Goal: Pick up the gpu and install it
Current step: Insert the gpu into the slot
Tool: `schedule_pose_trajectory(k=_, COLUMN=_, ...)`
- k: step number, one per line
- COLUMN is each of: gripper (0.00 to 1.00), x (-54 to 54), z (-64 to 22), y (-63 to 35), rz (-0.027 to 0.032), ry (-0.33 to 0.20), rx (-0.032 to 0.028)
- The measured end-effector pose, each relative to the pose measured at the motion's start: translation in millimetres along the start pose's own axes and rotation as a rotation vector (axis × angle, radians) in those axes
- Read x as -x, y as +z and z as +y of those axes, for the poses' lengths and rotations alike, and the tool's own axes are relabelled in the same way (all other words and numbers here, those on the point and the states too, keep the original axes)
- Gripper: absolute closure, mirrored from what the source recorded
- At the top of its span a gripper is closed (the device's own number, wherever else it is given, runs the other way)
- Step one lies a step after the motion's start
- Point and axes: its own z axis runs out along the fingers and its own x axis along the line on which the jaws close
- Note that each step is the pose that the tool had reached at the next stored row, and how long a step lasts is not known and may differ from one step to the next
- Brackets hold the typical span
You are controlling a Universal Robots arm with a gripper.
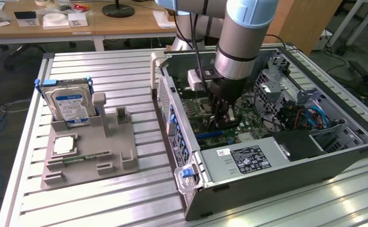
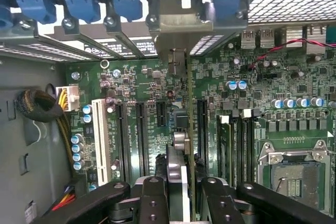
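In the wrist view the gpu [image 2: 181, 121] is seen edge-on: a thin upright card running from between my fingers up to its silver end bracket [image 2: 176, 22] at the case's rear slots. My gripper [image 2: 184, 200] is shut on it, with one black finger [image 2: 152, 198] on each side. The card stands over the green motherboard [image 2: 252, 93], in line with the black expansion slots [image 2: 140, 129]. I cannot tell whether its edge sits in a slot. In the exterior view my gripper [image 1: 225, 111] reaches down inside the open computer case [image 1: 285, 175], with the gpu [image 1: 230, 115] between its fingers.
A grey fixture [image 1: 89, 151] on the exterior view's left holds a hard drive [image 1: 70, 104] and a small memory stick [image 1: 83, 158]. Inside the case are the power supply [image 1: 247, 158], cables [image 1: 303, 118], blue slot latches [image 2: 79, 1] and a CPU socket [image 2: 294, 174].
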Motion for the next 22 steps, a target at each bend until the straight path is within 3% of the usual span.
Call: schedule_pose_trajectory(k=22, gripper=0.71, x=-0.5, z=2.9, y=12.6, rz=-0.0001, ry=0.0, rx=0.0)
